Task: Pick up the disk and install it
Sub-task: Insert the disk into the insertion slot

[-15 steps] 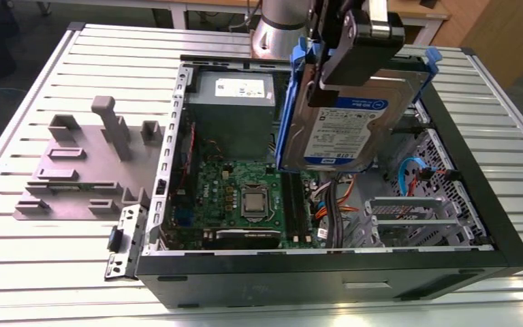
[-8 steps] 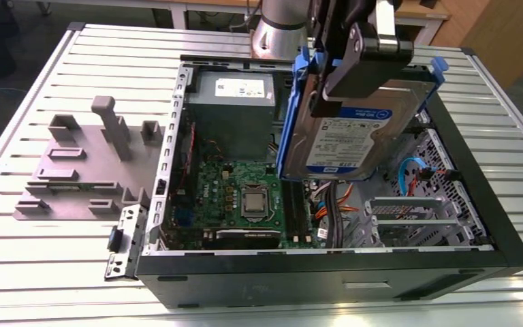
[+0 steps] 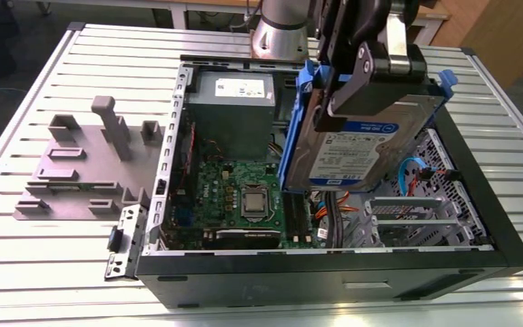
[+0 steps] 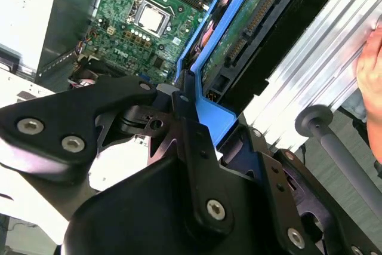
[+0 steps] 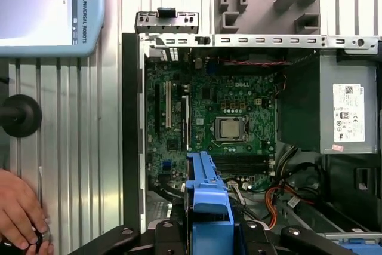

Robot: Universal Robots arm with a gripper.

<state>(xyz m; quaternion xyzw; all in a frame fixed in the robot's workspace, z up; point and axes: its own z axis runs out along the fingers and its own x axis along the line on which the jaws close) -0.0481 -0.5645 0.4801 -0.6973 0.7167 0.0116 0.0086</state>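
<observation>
The disk, a silver drive with a white-and-blue label in a blue carrier bracket, hangs steeply tilted over the open computer case. My gripper is shut on its upper end, the black fingers clamping the blue bracket. The disk's lower edge is above the case opening, beside the motherboard and above the orange cables. In the second wrist view the blue bracket and the drive's green underside run away from the finger. In the first wrist view the bracket sits between the jaws.
A grey power supply fills the case's far end, and a metal drive cage sits at the near end on the exterior view's right. A grey slotted holder block lies on the slatted table beside the case. A person's hand rests on the table.
</observation>
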